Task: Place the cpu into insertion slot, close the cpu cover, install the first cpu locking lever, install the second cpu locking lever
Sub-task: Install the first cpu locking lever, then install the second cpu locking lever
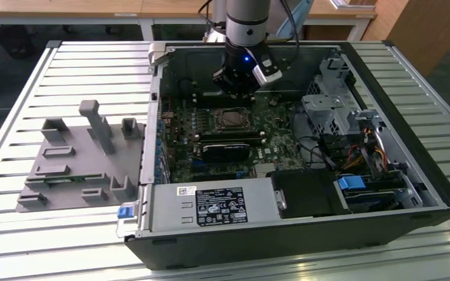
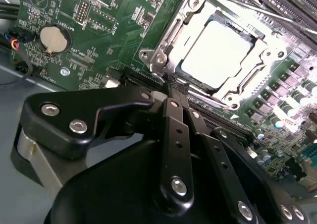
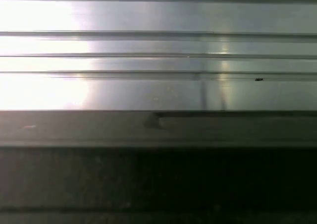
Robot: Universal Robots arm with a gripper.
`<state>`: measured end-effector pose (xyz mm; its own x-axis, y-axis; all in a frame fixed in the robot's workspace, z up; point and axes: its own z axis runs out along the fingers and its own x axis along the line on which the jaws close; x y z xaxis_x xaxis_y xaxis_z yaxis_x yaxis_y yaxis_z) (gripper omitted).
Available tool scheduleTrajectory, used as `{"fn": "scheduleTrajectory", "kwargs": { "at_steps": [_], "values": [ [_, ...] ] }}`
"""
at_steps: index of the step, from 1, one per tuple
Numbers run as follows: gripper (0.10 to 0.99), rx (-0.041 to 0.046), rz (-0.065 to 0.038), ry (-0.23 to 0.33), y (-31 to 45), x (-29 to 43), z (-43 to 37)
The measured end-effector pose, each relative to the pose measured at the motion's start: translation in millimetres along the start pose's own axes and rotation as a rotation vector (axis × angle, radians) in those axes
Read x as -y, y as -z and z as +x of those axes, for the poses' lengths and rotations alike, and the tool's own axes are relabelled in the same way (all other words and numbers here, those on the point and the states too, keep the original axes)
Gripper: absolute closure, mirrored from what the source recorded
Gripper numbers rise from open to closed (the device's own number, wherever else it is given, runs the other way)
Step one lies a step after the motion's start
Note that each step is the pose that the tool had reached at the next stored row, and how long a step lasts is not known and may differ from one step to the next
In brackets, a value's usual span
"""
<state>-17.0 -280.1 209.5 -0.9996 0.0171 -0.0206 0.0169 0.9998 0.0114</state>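
Note:
In the second wrist view the cpu (image 2: 215, 53), a pale silver square, lies flat in the insertion slot (image 2: 233, 99) on the green board. The cpu cover (image 2: 171, 35), a silver frame, lies down around it. A thin lever rod (image 2: 255, 78) runs along one side of the frame. My gripper (image 2: 177, 85) is shut, its two black fingers (image 2: 171, 115) pressed together. The tips sit just off the cover's near corner, and I cannot tell whether they touch it. In the exterior view the gripper (image 1: 237, 95) hangs inside the open computer case, just behind the slot (image 1: 231, 119).
The case walls (image 1: 156, 105) ring the board. A drive cage (image 1: 327, 111) and cables stand at the exterior view's right, with a power supply (image 1: 209, 206) in front. Black memory slots (image 1: 227, 140) lie beside the slot. A grey fixture plate (image 1: 77, 158) rests on the slatted table.

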Motion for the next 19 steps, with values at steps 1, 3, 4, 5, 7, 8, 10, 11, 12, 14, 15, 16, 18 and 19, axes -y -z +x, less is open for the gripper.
{"fn": "scheduleTrajectory", "kwargs": {
  "at_steps": [1, 3, 4, 5, 7, 8, 10, 11, 12, 14, 15, 16, 18, 19],
  "values": [
    [0.980, 0.0000, 0.000, 0.000, 0.0, 0.5, 0.0],
    [0.980, 0.0000, 0.000, 0.000, 0.0, 1.4, -0.1],
    [0.980, 0.0000, 0.000, 0.000, 0.0, 1.9, -0.1],
    [0.980, -0.0001, 0.000, 0.000, 0.1, 2.4, -0.2],
    [0.980, 0.0000, 0.000, 0.000, 0.0, 3.4, -0.3],
    [0.980, 0.0000, 0.000, 0.000, 0.0, 3.7, -0.4],
    [0.980, 0.0000, 0.000, 0.000, 0.0, 4.3, -0.5],
    [0.980, 0.0001, 0.000, 0.000, 0.0, 4.5, -0.5],
    [0.980, 0.0000, 0.000, 0.000, 0.0, 4.8, -0.6],
    [0.980, 0.0000, 0.000, 0.000, 0.1, 5.5, -0.6],
    [0.980, 0.0000, 0.000, 0.000, 0.1, 5.8, -0.7],
    [0.980, 0.0000, 0.000, 0.000, 0.1, 6.2, -0.7],
    [0.980, 0.0000, 0.000, 0.000, 0.1, 7.1, -0.8],
    [0.980, 0.0000, 0.000, 0.000, 0.1, 7.4, -0.8]
  ]
}}
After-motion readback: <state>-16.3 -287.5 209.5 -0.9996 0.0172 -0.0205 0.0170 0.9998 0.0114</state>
